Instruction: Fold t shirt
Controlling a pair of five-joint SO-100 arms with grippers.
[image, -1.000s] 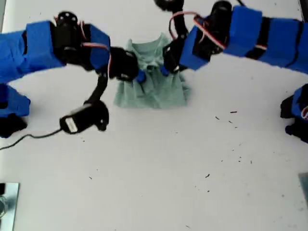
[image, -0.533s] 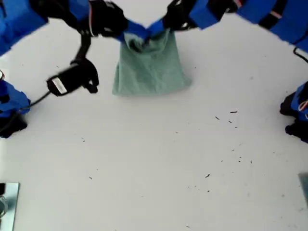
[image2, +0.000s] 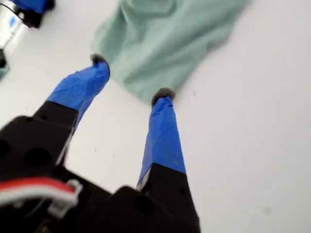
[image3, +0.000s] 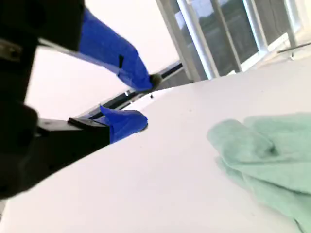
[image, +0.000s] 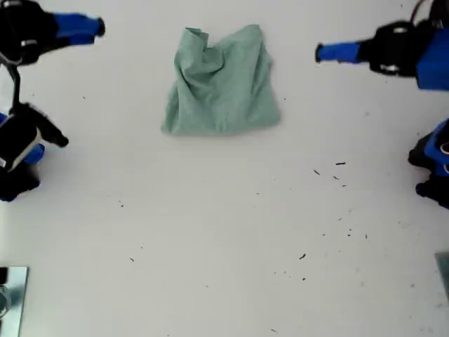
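In the exterior view the second claw (image3: 146, 101) hangs apart and empty at 10 o'clock. The t shirt (image: 221, 84) lies rumpled on the table (image: 224, 246) toward 12. The first claw (image2: 131, 77), also apart, sits at 2. The cloth looks light and limp, so its corners are probably the best places to pinch it.

I see a plain white desk (image: 224, 239) under even, bright light, with small dark specks (image: 330, 172) scattered over it. Beyond the desk's far edge, the second wrist view shows a window (image3: 228, 34) with pale upright frames and daylight behind the glass.
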